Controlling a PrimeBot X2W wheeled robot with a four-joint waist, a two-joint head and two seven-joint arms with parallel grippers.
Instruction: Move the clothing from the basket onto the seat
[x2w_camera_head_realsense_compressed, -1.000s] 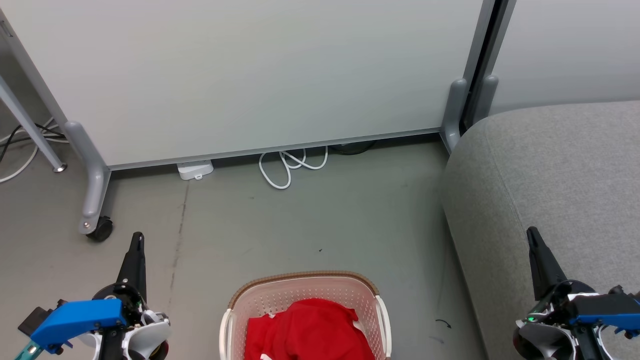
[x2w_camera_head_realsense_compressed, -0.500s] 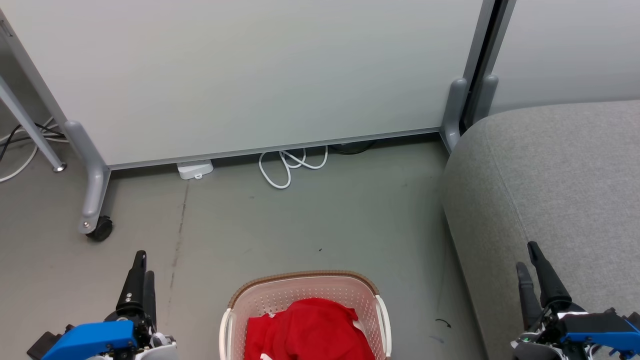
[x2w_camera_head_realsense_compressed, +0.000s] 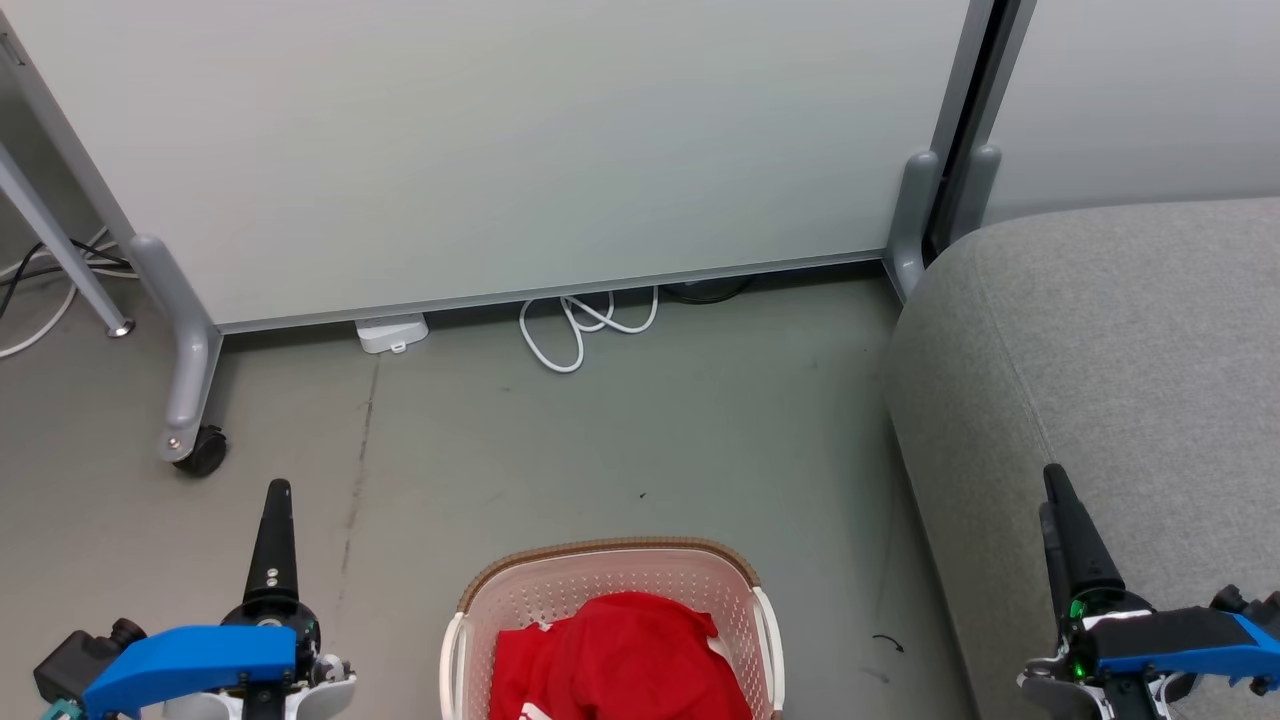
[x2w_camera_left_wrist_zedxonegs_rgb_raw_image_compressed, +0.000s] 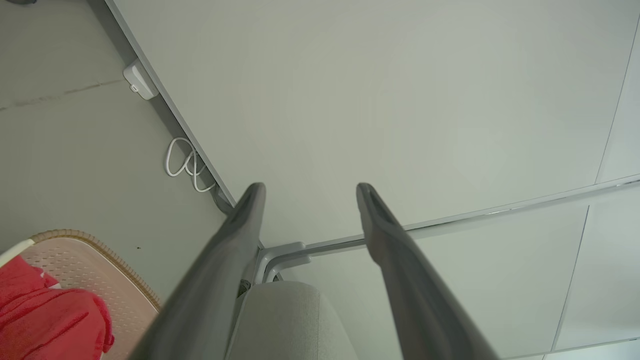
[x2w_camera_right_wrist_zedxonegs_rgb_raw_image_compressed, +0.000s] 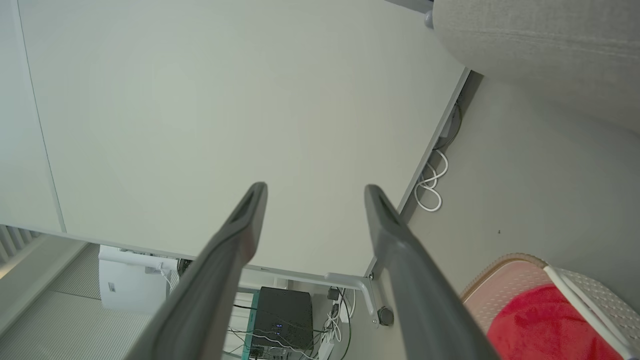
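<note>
Clothing (x2w_camera_head_realsense_compressed: 620, 655) lies heaped red in the basket (x2w_camera_head_realsense_compressed: 610, 553), untouched, as both arms make ready for a first lift. At far left, the left pincer (x2w_camera_left_wrist_zedxonegs_rgb_raw_image_compressed: 310, 189) hangs above bare floor (x2w_camera_head_realsense_compressed: 600, 440), its jaws now wide apart with nothing between them; a second ago they were pressed together. The basket sits on the floor to that pincer's right, well apart from its tips, with the red fabric filling its near part and showing a strip of white trim. Ahead of both pincers, a white cable (x2w_camera_head_realsense_compressed: 585, 335) loops at the foot of a pale partition (x2w_camera_head_realsense_compressed: 550, 150). To the basket's right, the right pincer (x2w_camera_right_wrist_zedxonegs_rgb_raw_image_compressed: 315, 187) has opened as well, a beat later than its partner, and it too holds nothing. It points forward over the left edge of the seat (x2w_camera_head_realsense_compressed: 1130, 350), whose grey cushion stretches away ahead of it and to its right. How high it stands above the fabric cannot be told. With both pincers spread and the clothing lying between them, a reach into the basket looks to be the next step. Nothing has yet been carried across, so the whole task remains.
</note>
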